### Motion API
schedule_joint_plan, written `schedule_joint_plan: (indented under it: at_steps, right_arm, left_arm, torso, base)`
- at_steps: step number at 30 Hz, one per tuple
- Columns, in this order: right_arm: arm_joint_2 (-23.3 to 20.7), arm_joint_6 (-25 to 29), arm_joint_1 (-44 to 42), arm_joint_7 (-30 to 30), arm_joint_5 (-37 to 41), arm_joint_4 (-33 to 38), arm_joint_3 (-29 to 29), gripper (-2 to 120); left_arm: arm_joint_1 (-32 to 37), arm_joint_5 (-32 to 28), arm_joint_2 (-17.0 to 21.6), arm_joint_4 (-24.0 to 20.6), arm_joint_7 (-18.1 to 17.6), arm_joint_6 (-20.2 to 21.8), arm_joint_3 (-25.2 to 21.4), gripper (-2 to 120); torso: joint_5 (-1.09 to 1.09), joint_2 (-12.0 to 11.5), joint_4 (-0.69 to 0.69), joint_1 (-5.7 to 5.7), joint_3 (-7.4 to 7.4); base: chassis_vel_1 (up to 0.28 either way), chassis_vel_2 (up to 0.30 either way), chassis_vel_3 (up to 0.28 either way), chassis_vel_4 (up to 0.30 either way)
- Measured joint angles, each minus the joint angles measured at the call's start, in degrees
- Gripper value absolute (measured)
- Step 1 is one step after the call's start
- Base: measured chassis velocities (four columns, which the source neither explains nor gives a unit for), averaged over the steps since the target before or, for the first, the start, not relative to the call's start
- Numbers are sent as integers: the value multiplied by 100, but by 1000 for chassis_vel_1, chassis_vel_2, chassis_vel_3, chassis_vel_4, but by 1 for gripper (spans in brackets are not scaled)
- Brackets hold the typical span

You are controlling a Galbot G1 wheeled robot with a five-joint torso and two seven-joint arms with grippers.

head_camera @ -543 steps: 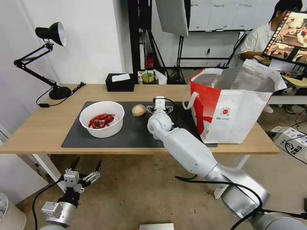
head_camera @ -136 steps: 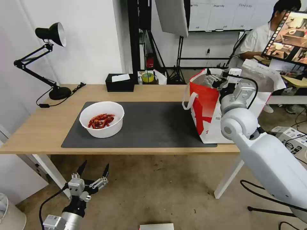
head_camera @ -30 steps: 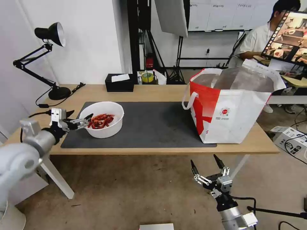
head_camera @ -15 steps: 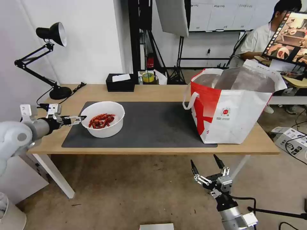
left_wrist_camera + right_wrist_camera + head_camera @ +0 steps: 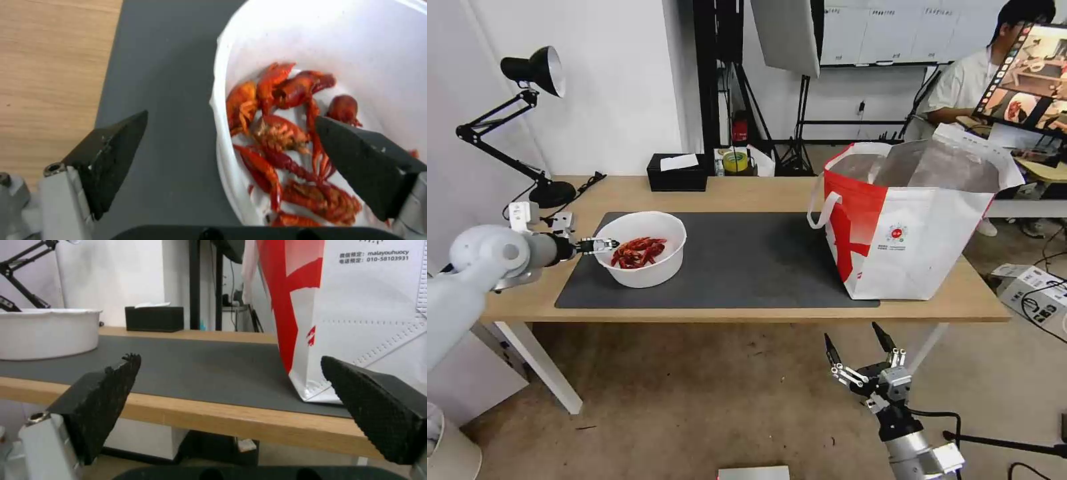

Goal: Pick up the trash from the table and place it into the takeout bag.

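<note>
While the right tool (image 5: 859, 342) hangs spread below the table (image 5: 747, 190), the left tool (image 5: 602, 245) gapes astride the bowl (image 5: 640, 248) rim.

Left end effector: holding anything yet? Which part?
Nothing held. Left end effector is open, fingers straddling the white bowl rim, one outside, one inside over the red scraps. Right end effector is open below the table.

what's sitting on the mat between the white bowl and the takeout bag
Nothing. In the head view, the dark grey mat lies bare between the white bowl and the takeout bag.
</note>
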Motion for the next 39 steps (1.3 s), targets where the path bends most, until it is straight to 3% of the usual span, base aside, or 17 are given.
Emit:
schedule_joint_plan:
  at_steps: [3,8,11,14,15,21,32,35,39]
  right_arm:
    - [0,0,0,0,0,0,0,100]
    - [0,0,0,0,0,0,0,100]
    - [0,0,0,0,0,0,0,100]
    - [0,0,0,0,0,0,0,100]
    - [0,0,0,0,0,0,0,100]
    - [0,0,0,0,0,0,0,100]
    - [0,0,0,0,0,0,0,100]
    - [0,0,0,0,0,0,0,100]
    - [0,0,0,0,0,0,0,100]
  left_arm:
    - [-164,-69,-62,79,-254,0,192,100]
    - [-230,-133,-63,100,-372,-5,338,97]
    - [-264,-239,-55,103,-451,-12,440,82]
    - [-272,-263,-57,104,-464,-14,453,77]
    - [-280,-275,-69,104,-476,-20,465,69]
    - [-281,-274,-92,105,-481,-28,477,49]
    - [-72,-255,-29,-2,-488,-36,283,7]
    - [23,-254,-15,-57,-485,-39,173,0]
    - [134,-263,-11,-116,-486,-41,37,0]
  torso:
    - [-1,0,0,0,0]
    - [0,1,1,0,0]
    - [0,1,1,0,0]
    - [-1,0,0,0,0]
    - [0,1,0,0,0]
    - [-1,1,0,-1,0]
    - [-1,1,0,-1,0]
    - [0,1,0,-1,0]
    - [-1,1,0,0,0]
  base:
    - [0,0,0,0]
    - [0,0,0,0]
    - [0,0,0,0]
    - [0,0,0,0]
    - [0,0,0,0]
    - [0,0,0,0]
    - [0,0,0,0]
    - [0,0,0,0]
    - [0,0,0,0]
